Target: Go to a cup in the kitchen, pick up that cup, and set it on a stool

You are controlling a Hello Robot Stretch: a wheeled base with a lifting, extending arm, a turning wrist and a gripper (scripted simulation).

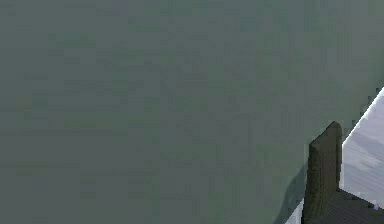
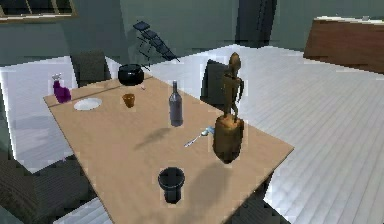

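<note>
Pincer state: cannot tell.

Nearest item on the wooden table (image 2: pixel 120 150), close to its near edge, is a dark cup (image 2: pixel 171 183). It stands upright, mouth up, apart from everything else.

I judge it light, rigid and probably ceramic, so smooth-walled and breakable if dropped. Best hold is from the side, across the body just below the rim, kept upright.

Beyond it, to the right, is a rounded brown vase (image 2: pixel 228 140). A tall thin wooden figure (image 2: pixel 235 80) rises at or behind it; I cannot tell which. A spoon-like utensil (image 2: pixel 197 137) lies just to its left.

Mid-table is a grey bottle (image 2: pixel 176 104), likely easy to tip.

Farther away are a small amber cup (image 2: pixel 128 100), a white plate (image 2: pixel 87 104), a purple flask (image 2: pixel 62 90) and a black pot (image 2: pixel 131 74).

Forward view shows a grey-green wall (image 1: pixel 150 100) and a dark chair back (image 1: pixel 322 170) at lower right.
</note>
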